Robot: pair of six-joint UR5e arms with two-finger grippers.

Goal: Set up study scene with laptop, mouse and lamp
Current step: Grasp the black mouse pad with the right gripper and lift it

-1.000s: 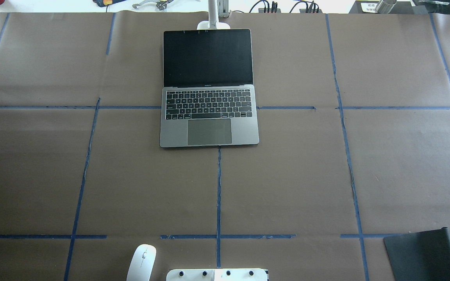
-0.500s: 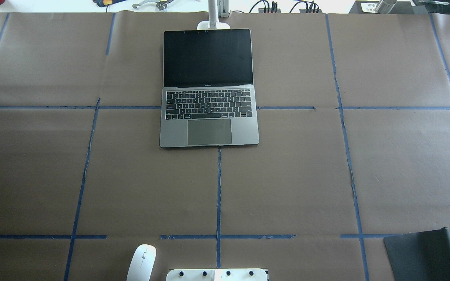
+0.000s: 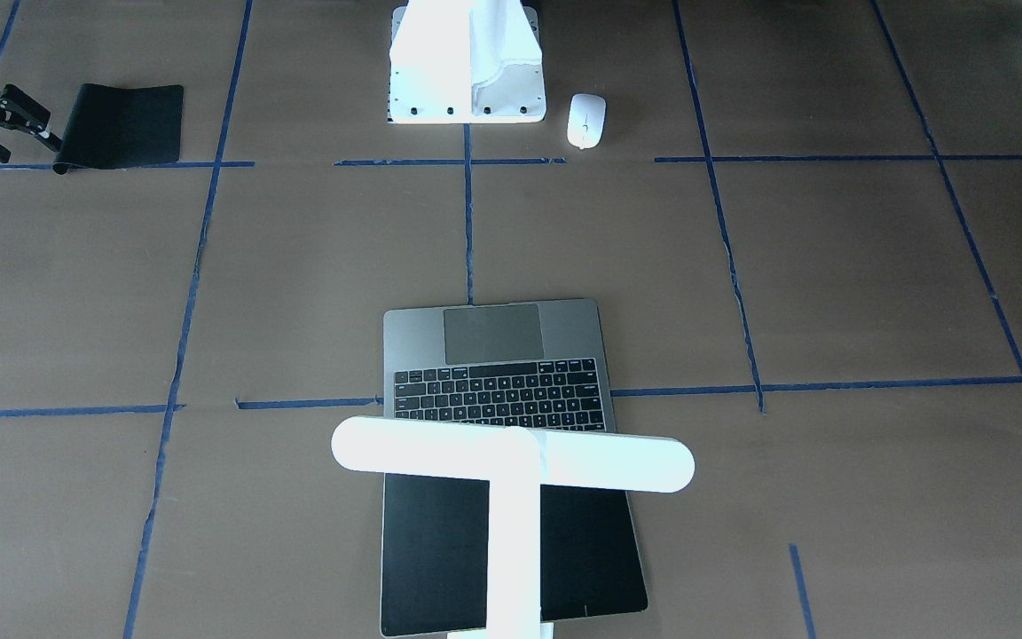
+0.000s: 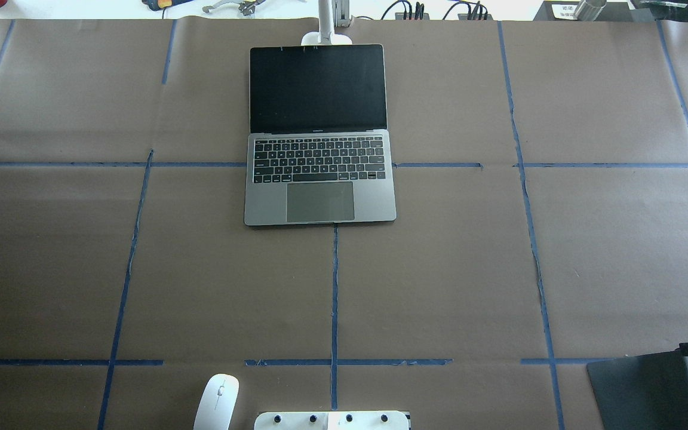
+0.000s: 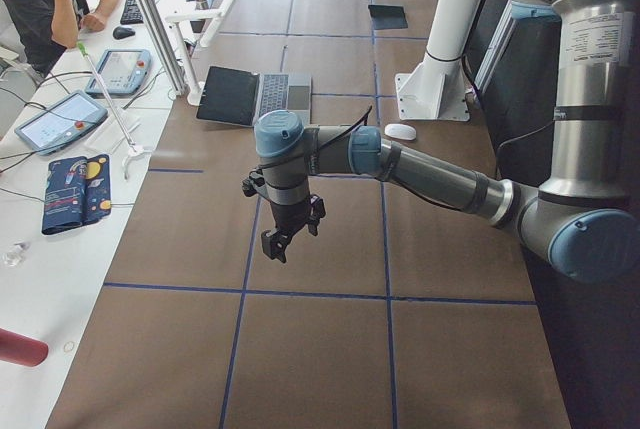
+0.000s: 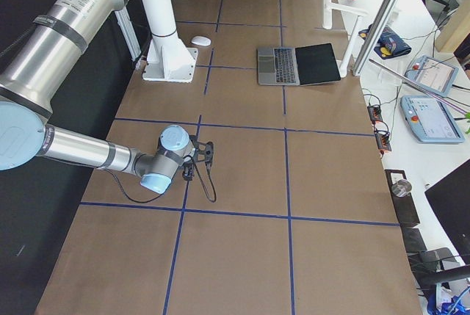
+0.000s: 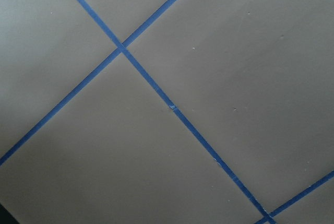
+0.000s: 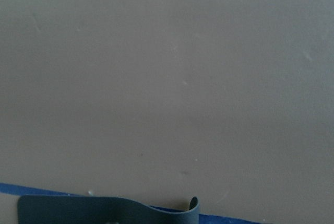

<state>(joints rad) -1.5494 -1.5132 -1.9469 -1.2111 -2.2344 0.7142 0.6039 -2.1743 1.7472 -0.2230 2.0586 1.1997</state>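
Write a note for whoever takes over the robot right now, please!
Left tool: hangs above bare table, nothing in it; open.
Right tool: at the black mat's curled edge; grip unclear.
Laptop: open, far middle of the table, lamp head over it.
Mouse: beside the white base, far from the laptop.
Done: laptop and lamp look placed.
Left: probably mat and mouse go beside the laptop.

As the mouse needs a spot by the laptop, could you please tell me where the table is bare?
Bare paper lies on both sides of the laptop, out to the blue tape lines, and across the wide stretch between its front edge and the mouse and white base. The right near corner is crowded: black mat, right gripper beside it.
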